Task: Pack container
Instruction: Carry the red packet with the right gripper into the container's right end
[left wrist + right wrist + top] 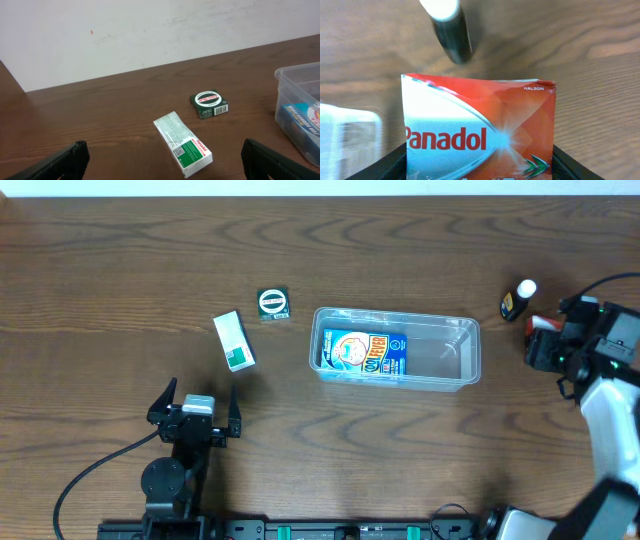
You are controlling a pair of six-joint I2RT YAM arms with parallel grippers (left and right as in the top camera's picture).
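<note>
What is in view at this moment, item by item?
brown wooden table: one, under everything.
clear plastic rectangular container: one, colourless, centre.
blue printed box: one, in the container's left half.
dark green square box: one, left of the container.
white-and-green oblong box: one, beside the green box, apart.
small dark bottle with white cap: one, right of the container.
red-and-white Panadol box: one, between the right gripper's fingers.
left gripper: black, open, empty.
right gripper: black, around the Panadol box; grip unclear.
</note>
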